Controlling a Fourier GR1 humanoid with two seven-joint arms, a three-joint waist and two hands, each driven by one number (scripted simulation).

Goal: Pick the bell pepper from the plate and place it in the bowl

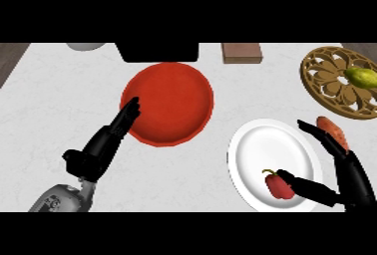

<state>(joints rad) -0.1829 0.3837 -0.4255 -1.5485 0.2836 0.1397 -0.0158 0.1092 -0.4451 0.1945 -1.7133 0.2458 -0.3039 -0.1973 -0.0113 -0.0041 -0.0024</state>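
Black right hand (346, 184) open beside bell pepper (278, 186)

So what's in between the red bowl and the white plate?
Nothing. In the head view, only bare white counter lies between the red bowl and the white plate.

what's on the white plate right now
A red bell pepper lies on the white plate, near its lower right. The right hand reaches over the rim, its thumb covering the pepper's right edge.
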